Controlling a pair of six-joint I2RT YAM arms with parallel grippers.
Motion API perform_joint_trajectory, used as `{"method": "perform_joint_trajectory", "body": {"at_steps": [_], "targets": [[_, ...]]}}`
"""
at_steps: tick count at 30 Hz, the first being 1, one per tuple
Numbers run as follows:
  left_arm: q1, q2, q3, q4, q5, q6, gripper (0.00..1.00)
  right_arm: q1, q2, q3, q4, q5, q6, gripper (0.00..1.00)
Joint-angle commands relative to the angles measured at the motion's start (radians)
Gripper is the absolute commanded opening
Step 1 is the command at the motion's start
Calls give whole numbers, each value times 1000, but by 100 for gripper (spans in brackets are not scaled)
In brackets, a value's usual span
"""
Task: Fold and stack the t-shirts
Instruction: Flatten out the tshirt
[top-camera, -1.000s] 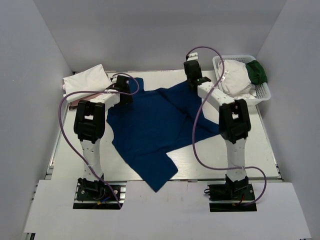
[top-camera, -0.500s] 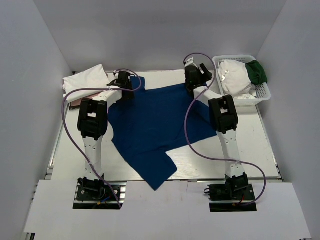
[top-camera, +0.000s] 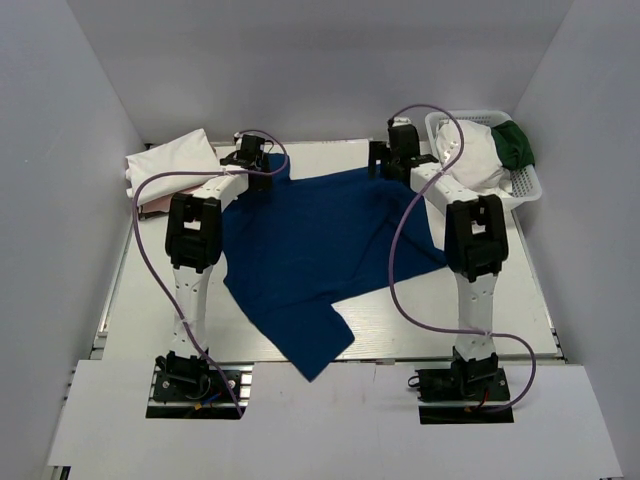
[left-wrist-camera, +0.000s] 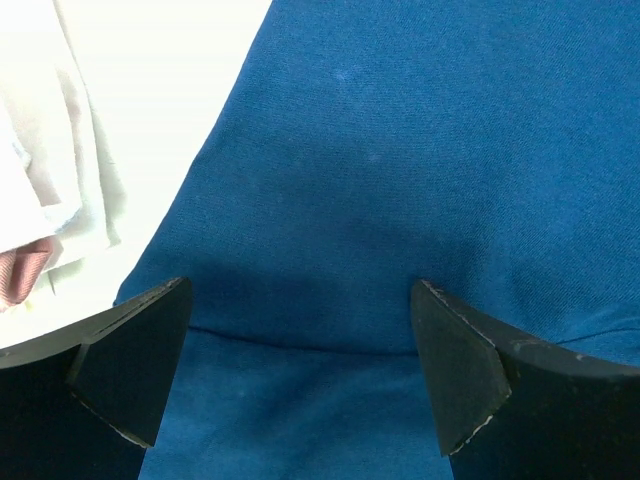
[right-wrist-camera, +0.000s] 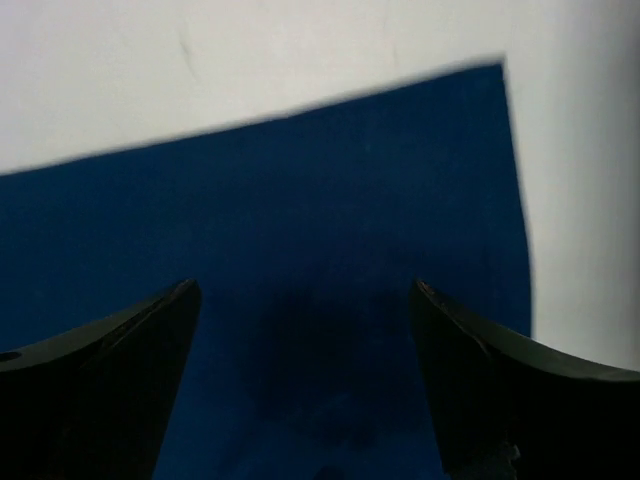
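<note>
White walls close in a pale table with both arms reaching to its far side. A royal-blue shirt lies spread over the middle of the table. It shows as plain blue cloth, rumpled, with a crease near its lower part and one end trailing to the near edge.

The left gripper sits at the shirt's far left corner with its fingers spread wide above the cloth. The right gripper sits at the far right corner, also spread wide, with the shirt's straight edge just beyond it.

A folded white shirt lies at the far left with a pale pink edge showing under it. At the far right, a white basket holds another white shirt and a dark green one.
</note>
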Motion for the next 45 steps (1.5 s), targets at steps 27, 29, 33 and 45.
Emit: {"method": "perform_joint_trajectory", "body": {"at_steps": [27, 29, 33, 45], "targets": [[6, 257, 401, -153, 157, 77, 100, -179, 473, 474, -172, -296, 182, 90], [6, 268, 415, -126, 184, 90, 100, -190, 455, 463, -152, -305, 187, 90], [6, 277, 453, -117, 207, 115, 100, -186, 353, 353, -73, -316, 109, 90], [-25, -186, 49, -118, 295, -72, 100, -104, -105, -126, 49, -204, 9, 90]]}}
